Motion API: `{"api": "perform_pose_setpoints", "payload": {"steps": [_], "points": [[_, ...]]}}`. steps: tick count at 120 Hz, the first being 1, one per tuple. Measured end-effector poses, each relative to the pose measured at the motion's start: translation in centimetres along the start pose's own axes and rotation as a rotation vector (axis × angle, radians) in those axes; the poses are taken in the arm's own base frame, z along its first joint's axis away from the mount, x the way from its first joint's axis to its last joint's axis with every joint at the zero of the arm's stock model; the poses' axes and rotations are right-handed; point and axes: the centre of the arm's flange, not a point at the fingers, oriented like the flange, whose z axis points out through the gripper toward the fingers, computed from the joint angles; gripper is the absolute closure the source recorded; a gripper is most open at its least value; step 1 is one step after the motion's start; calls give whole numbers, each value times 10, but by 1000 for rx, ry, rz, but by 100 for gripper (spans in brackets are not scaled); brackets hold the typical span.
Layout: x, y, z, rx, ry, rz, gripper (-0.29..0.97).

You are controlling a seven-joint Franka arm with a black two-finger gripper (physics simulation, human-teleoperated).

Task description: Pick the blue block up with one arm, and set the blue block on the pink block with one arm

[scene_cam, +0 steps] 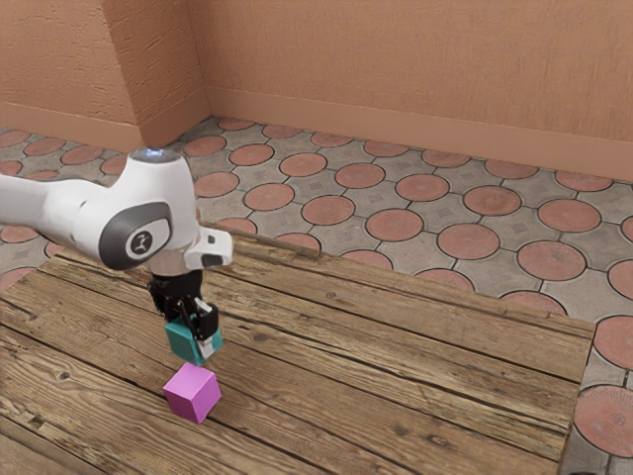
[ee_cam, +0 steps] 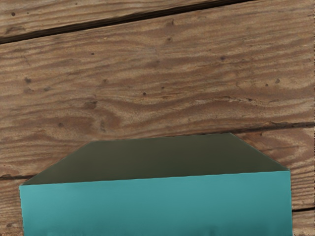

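your arm (scene_cam: 59,210) is glossy white and rounded. its dark grey cap (scene_cam: 138,237) bears a small white mark. above that cap sits a bluish light (scene_cam: 152,153), below it the black gripper (scene_cam: 195,334).

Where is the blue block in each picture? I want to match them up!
Exterior view: the blue block is low on the exterior view's left, held in the gripper, just above the pink block in the picture.
Wrist view: the blue block is the big teal shape right under the hand.
Shared landmark: the wooden table.
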Motion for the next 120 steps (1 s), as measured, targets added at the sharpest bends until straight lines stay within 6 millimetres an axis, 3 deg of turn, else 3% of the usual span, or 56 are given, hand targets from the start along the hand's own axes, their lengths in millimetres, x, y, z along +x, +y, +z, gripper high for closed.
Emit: {"api": "perform_pose_setpoints", "payload": {"steps": [57,120], "points": [[-41,11,22,1,2,-46,38],[-39,12,29,13,19,-78,38]]}}
